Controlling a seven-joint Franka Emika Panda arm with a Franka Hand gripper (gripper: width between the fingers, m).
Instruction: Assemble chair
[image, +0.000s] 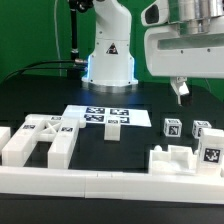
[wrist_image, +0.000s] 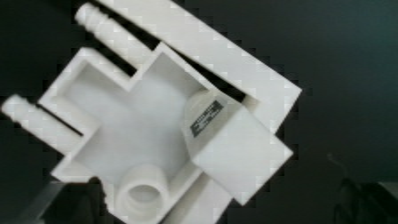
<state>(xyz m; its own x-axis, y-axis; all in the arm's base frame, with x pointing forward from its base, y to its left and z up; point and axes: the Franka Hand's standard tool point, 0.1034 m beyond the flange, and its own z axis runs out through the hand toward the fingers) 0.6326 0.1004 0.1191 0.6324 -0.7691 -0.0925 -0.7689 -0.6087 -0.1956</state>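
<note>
Rail: white rail (image: 100, 185) runs along the near edge of the surface (image: 40, 100); we judge it is a stop to brace parts against.
Left piece: large slotted chair piece (image: 40, 140) lies flat just behind the rail, tags upward, probably so it can be located from above.
Right pieces: low chair piece (image: 170, 158) sits near the rail at the exterior view's right, with a tagged block (image: 170, 127) behind it, apart.
Marker board: marker board (image: 100, 113) lies flat mid-surface, and a small white part (image: 113, 128) sits at its near edge.
Fingers: fingers (image: 181, 92) hang high over the right pieces, clear of all of them. The exterior view shows one dark tip only, but they are open and hold nothing.
Wrist view: hollow, walled chair piece takes up much of it, showing a tag (wrist_image: 205, 115) and a round peg (wrist_image: 146, 190) that the exterior view does not resolve. Both fingers appear at the bottom corners, wide apart, and we cannot tell which piece it is.
Base: robot base (image: 108, 60) stands farthest back.
</note>
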